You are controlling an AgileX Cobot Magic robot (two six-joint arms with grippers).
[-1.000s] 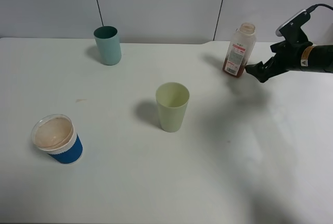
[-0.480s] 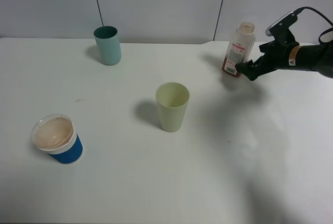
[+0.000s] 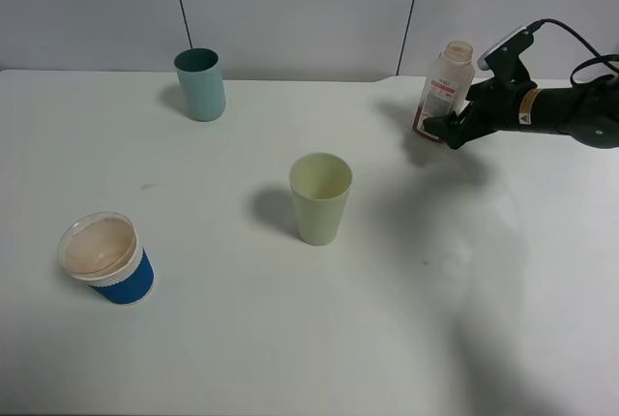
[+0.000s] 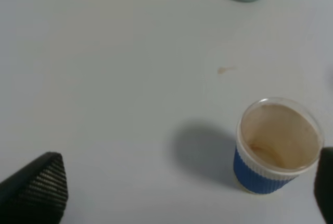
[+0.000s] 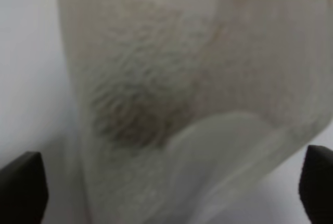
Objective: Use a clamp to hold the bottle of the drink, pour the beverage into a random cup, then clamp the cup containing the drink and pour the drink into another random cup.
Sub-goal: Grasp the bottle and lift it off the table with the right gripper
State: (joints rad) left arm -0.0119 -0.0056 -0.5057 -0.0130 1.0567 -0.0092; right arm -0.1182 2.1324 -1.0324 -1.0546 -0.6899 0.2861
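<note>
**At the table's far right: bottle bracketed, grip not yet made**

At the far right of the table, the right clamp is presented side-on to the lower half of the bottle. Its jaws are spread, one on each side of the body. In the right wrist view a strip of table is seen between one jaw and the bottle wall, so no grip is judged to be made. The left clamp is likewise spread and empty, above the blue-sleeved cup.

**Handling.** The bottle is thin translucent plastic. It is expected to be light and to yield under pressure. The beverage is seen only in the lowest part, so the weight is judged small and low-set. The neck appears uncapped, so a hard squeeze may drive liquid upward. The label is judged smooth and possibly slippery. Hold is best taken across the flat sides, near mid-height and below the shoulders, with the neck left free for pouring.

**Orientation.** The bottle stands on its base. Its long axis is vertical and its mouth points up. The pale yellow-green tumbler stands well apart, near the table's middle. The teal tumbler stands farther off, at the rear left.
</note>
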